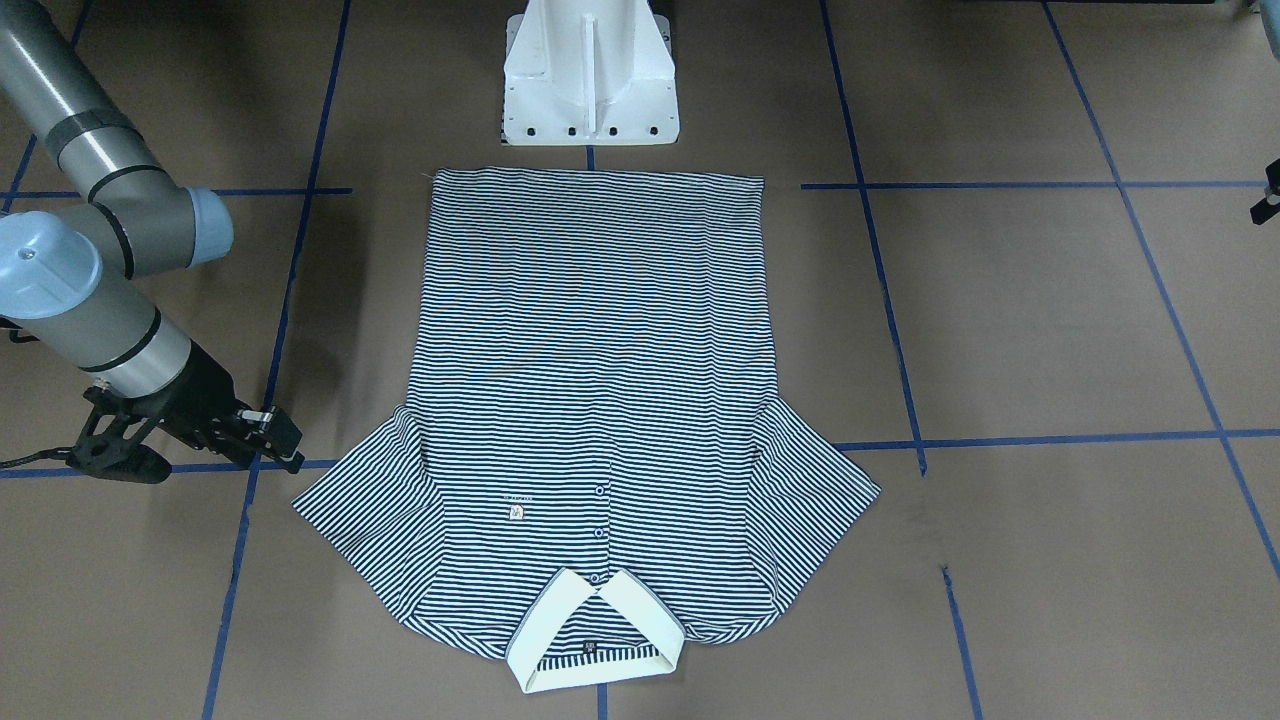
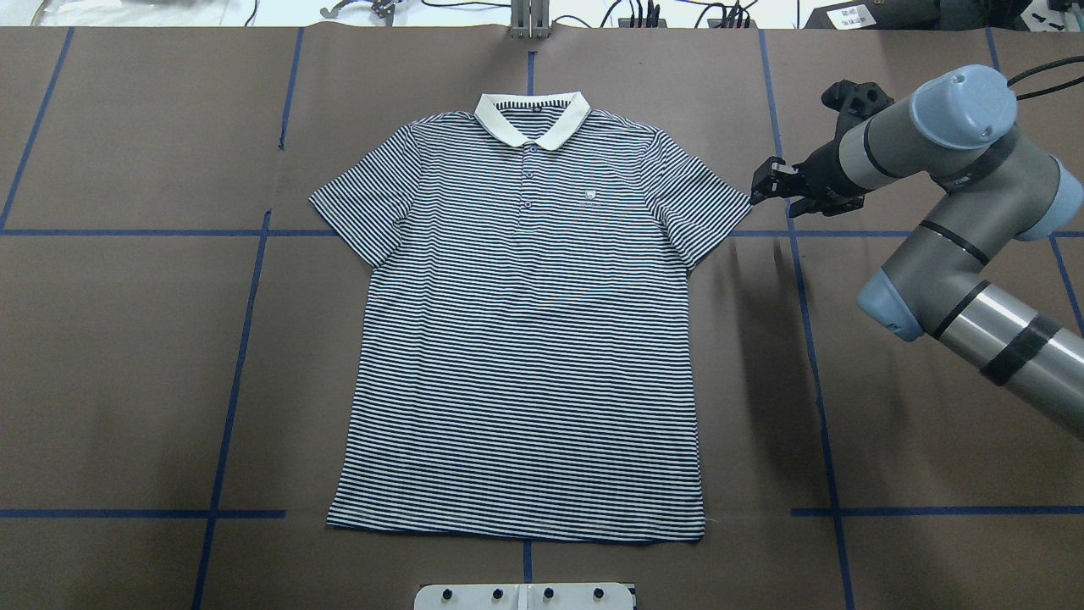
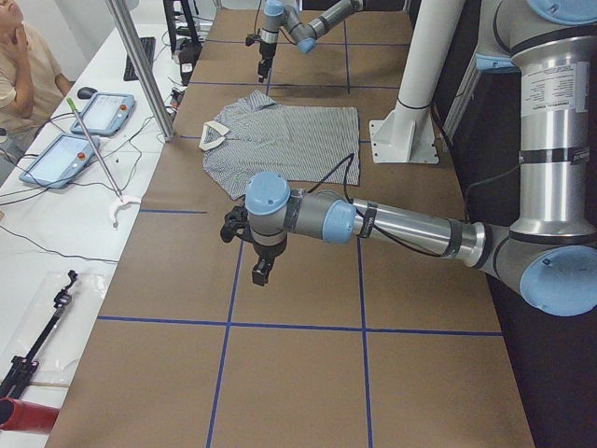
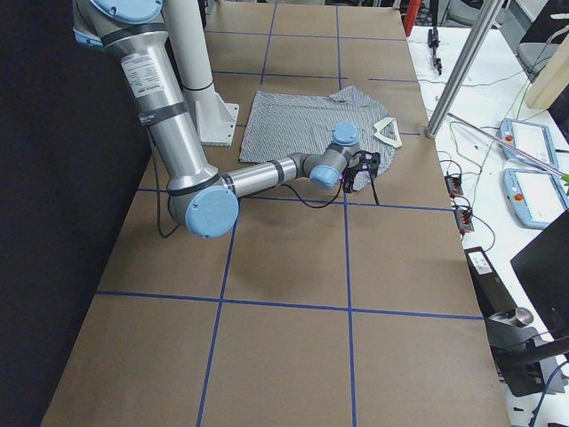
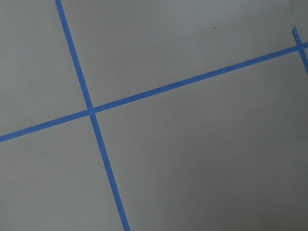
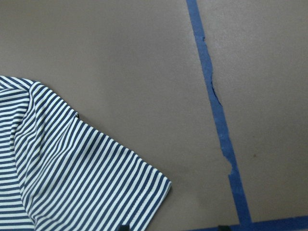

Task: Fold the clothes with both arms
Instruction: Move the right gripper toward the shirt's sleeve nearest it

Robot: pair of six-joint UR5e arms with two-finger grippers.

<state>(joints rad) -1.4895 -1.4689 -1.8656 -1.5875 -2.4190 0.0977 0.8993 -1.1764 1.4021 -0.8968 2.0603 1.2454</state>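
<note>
1. Taking the overhead view as a dial centred on the polo shirt: the shirt lies flat and face up in the middle of the table. Its collar is at 12, its hem at 6, and both sleeves are spread out. No fold shows yet.
2. The right gripper hangs at about 2 o'clock, just beside the cuff of the sleeve on that side and not touching it. In its wrist camera two dark fingertips peek in at the bottom edge, set apart and holding nothing.
3. The left gripper shows properly only from the table's end. It is out past 9 o'clock, well apart from the shirt, over bare paper and blue tape. I cannot tell whether its fingers are apart or together.
4. I'd judge this to be the approach before the first fold.
5. Next, the right gripper needs to drop onto the sleeve edge and pinch it. The left gripper has to travel in to the 10 o'clock sleeve so both can lift together.
</note>
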